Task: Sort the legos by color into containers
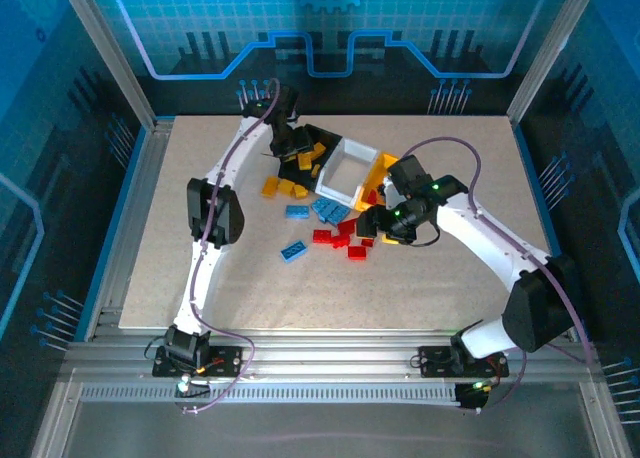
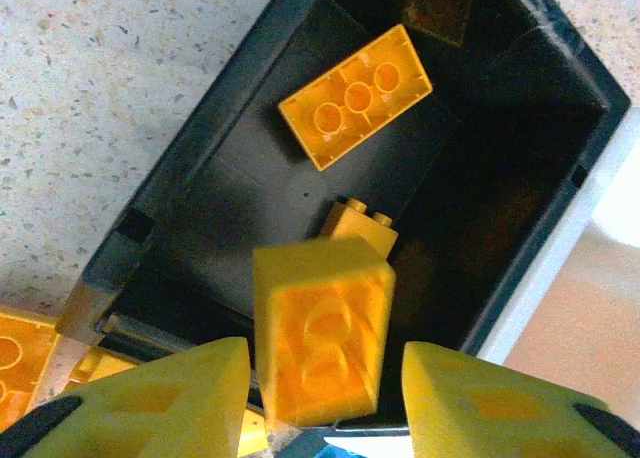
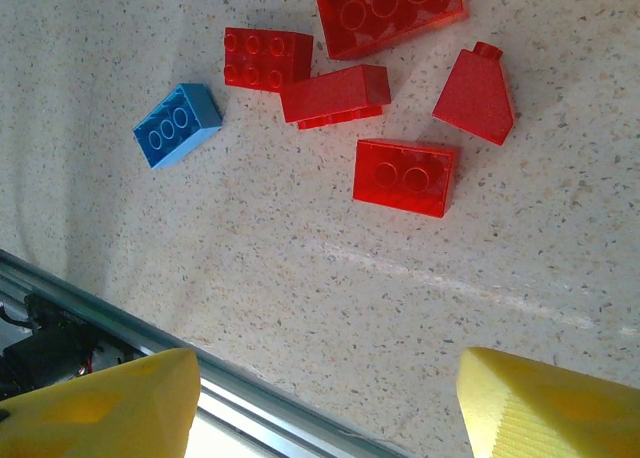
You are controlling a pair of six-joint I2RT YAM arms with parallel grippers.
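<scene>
Over at the black bin [image 2: 230, 228], far centre of the bench [image 1: 430, 288]: one orange-yellow brick [image 2: 355, 98] lies flat on its floor, studs down, and a smaller orange-yellow piece [image 2: 362, 223] sits nearer the middle. Right above the bin, the left fingers [image 2: 190, 398] are parted with a third orange-yellow block [image 2: 322, 343] between them. There's a slim gap on its right side, so they aren't clamped on it.

Just right of the black bin stands the white bin [image 1: 340, 188], and touching that on its right the yellow bin [image 1: 386, 166], partly behind the right arm; contents hard to make out.

Nearer on the bench, loose orange-yellow legos [image 1: 285, 186] lie left of the white bin, blue ones [image 1: 328, 210] are just in front of it, and a red cluster [image 3: 405, 176] with a lone blue brick [image 3: 178, 125] sits below the right fingers [image 3: 100, 408], which are spread wide, gripping nothing.
</scene>
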